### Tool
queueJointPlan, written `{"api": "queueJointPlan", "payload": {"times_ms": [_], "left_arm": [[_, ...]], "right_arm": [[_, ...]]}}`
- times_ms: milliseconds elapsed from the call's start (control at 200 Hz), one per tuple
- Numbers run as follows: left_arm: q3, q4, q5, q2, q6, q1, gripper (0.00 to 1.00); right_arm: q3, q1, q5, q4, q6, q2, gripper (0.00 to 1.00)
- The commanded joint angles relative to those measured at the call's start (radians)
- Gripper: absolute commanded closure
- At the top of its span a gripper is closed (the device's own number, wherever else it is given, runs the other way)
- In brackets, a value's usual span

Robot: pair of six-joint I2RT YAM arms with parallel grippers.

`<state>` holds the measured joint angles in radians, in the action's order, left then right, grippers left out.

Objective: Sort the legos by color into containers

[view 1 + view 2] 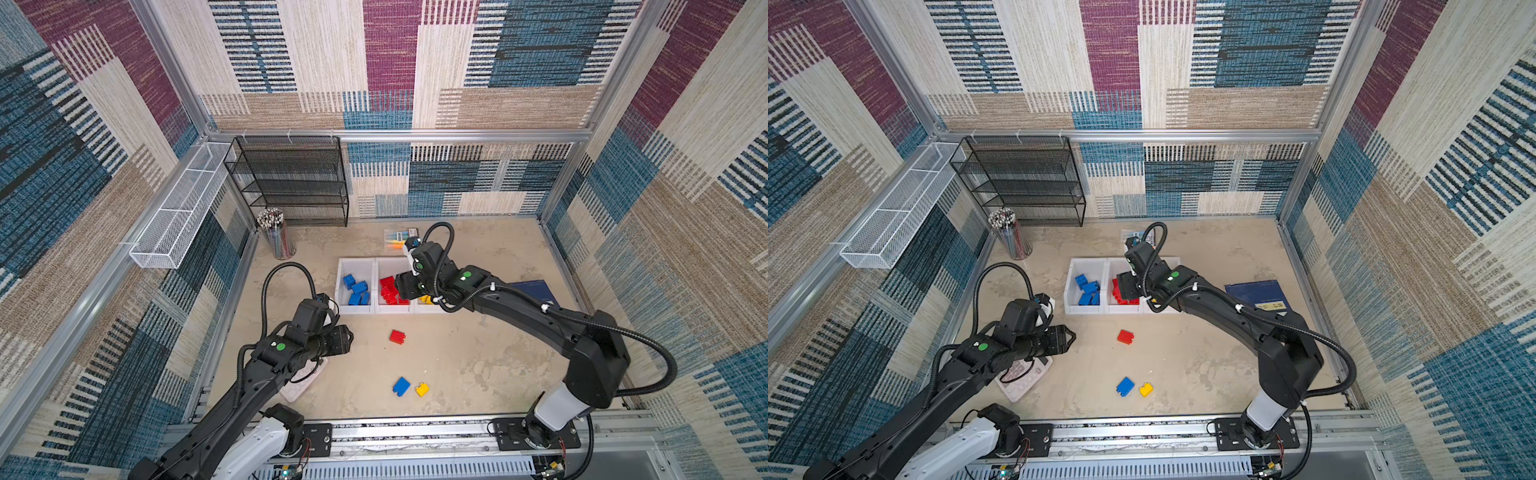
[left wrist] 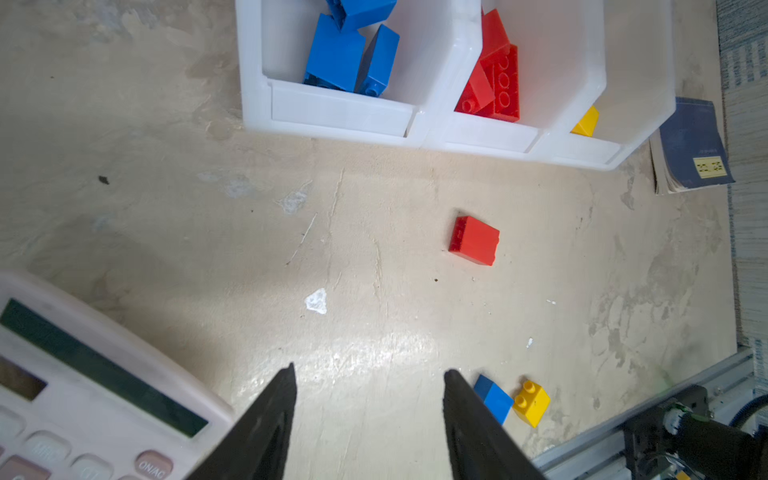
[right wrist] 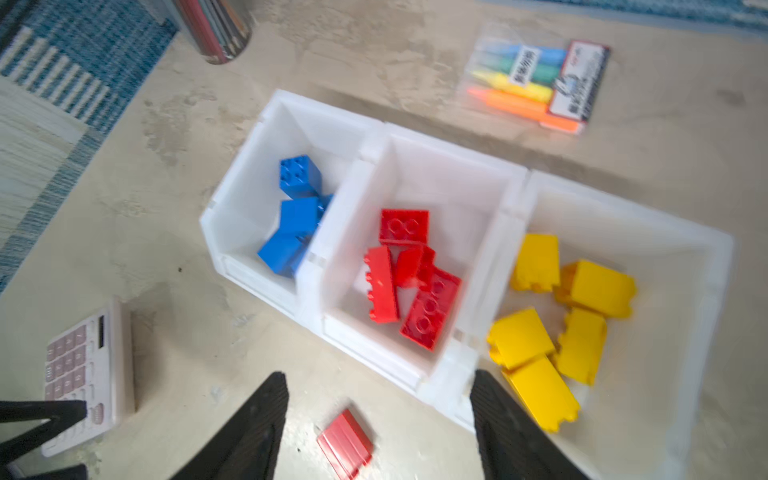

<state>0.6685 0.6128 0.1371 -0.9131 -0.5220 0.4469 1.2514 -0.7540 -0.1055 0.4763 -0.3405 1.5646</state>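
3 legos lie loose on the worn beige desk (image 1: pixel 478 365): a blue brick (image 1: pixel 401 386) and a yellow brick (image 1: pixel 422 389) just beside each other near the front rail, and a red brick (image 1: pixel 397 336) farther in. The left jaws, partly open and empty, hover by the calculator (image 1: pixel 1019 382), likely poised to fetch one. Beyond, 3 joined white bins (image 1: pixel 353 308) keep blue, red and yellow apart. The right jaws hang spread and empty above the red bin (image 3: pixel 436 174). Patchwork woven panels (image 1: pixel 316 62) enclose the cell.

White bins (image 3: pixel 440 174) of blue, red, yellow bricks (image 3: pixel 404 225) (striped patchwork walls (image 1: pixel 390 62))
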Motion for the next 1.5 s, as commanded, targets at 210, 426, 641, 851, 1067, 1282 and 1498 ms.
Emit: {"api": "queueJointPlan", "payload": {"times_ms": [210, 426, 641, 851, 1067, 1282, 1498], "left_arm": [[0.068, -0.13, 0.045, -0.196, 0.069, 0.082, 0.4], [0.144, -0.141, 0.026, -0.379, 0.123, 0.189, 0.4], [0.225, -0.14, 0.013, -0.555, 0.157, 0.246, 0.4], [0.306, -0.135, 0.012, -0.68, 0.202, 0.272, 0.38], [0.395, -0.121, 0.014, -0.798, 0.243, 0.293, 0.38], [0.451, -0.087, -0.023, -0.866, 0.281, 0.315, 0.38], [0.477, -0.055, -0.057, -0.911, 0.299, 0.334, 0.38]], "right_arm": [[-0.315, 0.066, -0.095, -0.004, -0.19, -0.329, 0.25], [-0.394, 0.073, -0.132, 0.061, -0.24, -0.467, 0.24], [-0.435, 0.073, -0.123, 0.08, -0.27, -0.521, 0.23], [-0.447, 0.074, -0.122, 0.081, -0.271, -0.533, 0.23], [-0.447, 0.074, -0.115, 0.074, -0.269, -0.523, 0.22], [-0.457, 0.074, -0.11, 0.075, -0.273, -0.529, 0.22], [-0.472, 0.074, -0.116, 0.078, -0.277, -0.548, 0.22]]}}
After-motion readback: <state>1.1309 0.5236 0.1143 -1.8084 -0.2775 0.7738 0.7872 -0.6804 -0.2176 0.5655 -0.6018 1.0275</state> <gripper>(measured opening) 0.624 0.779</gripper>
